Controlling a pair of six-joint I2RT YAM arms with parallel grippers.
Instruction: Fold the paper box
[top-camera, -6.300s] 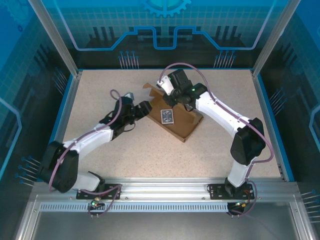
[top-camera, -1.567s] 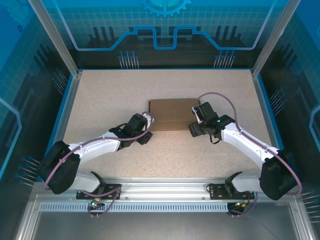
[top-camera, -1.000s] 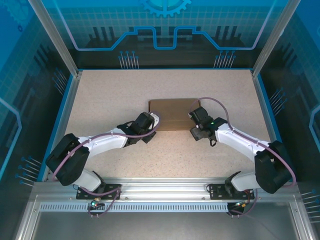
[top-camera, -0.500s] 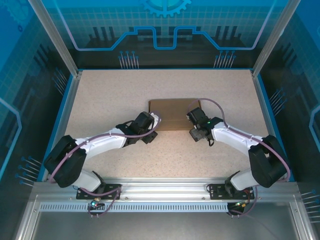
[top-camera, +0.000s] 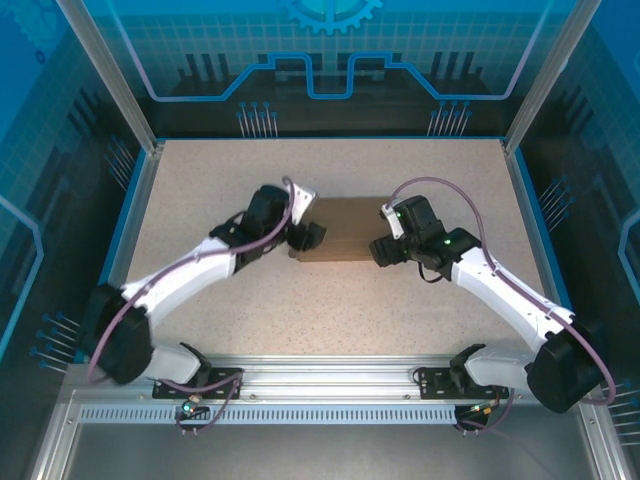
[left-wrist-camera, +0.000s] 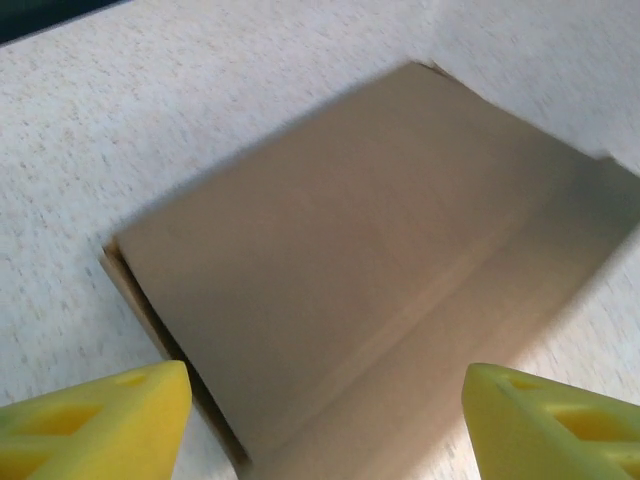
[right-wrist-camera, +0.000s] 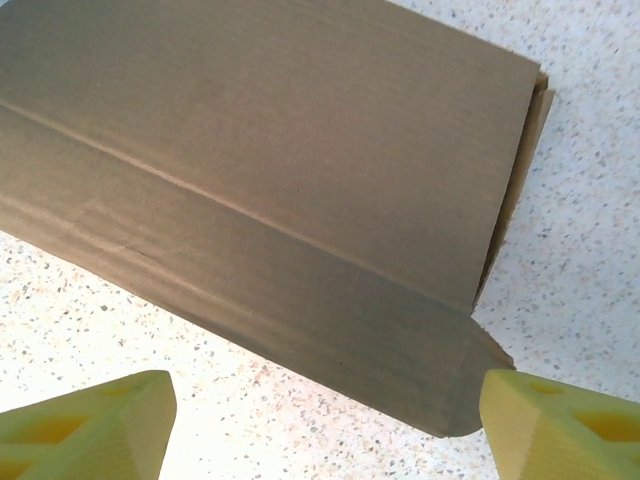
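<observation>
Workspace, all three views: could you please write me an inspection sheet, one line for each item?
Surface: speckled beige table, no marks seen.
Job's things: paper box closed, lying flat mid-table; the right wrist view shows a small gap at its end flap.
Clutter: nothing seen.
Grippers: left gripper open at the box's left end; right gripper open at its right end; neither holds anything.
Cables: lilac cables loop along both arms.
Surroundings: blue-lit enclosure panels on an aluminium frame; mounting rail at the near edge.
</observation>
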